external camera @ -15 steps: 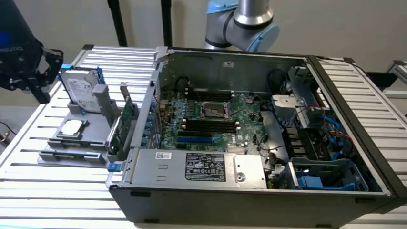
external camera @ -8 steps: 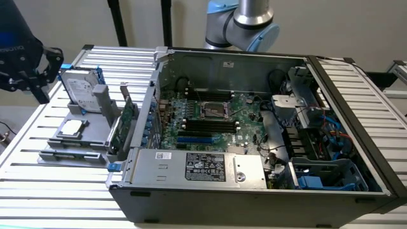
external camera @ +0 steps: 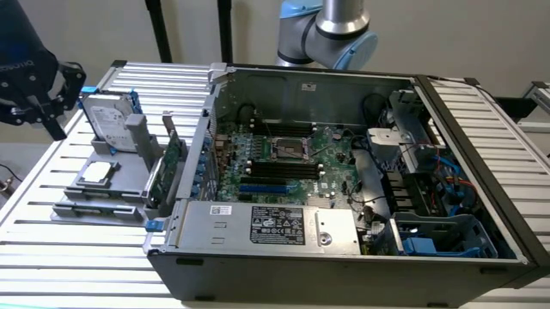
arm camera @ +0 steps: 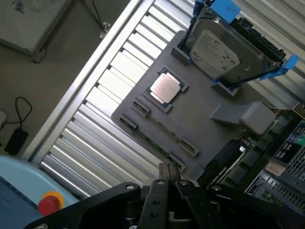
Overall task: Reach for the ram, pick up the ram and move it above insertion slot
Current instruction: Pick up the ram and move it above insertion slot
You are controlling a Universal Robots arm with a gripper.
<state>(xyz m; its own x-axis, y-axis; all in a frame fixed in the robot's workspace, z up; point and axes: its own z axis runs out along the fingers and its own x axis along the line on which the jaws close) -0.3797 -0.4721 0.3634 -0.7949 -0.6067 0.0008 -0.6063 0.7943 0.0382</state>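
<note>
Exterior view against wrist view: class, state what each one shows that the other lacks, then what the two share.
Exterior view alone: the motherboard inside the computer case, and the arm's grey joint. Wrist view alone: the floor and a red button. Shared: the slatted table, the grey fixture holding the hard drive and the processor, and the gripper, fingers shut, high above the ram standing on edge in the fixture.

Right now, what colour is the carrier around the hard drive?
Blue. The carrier wraps the silver hard drive; it shows best in the wrist view.
</note>
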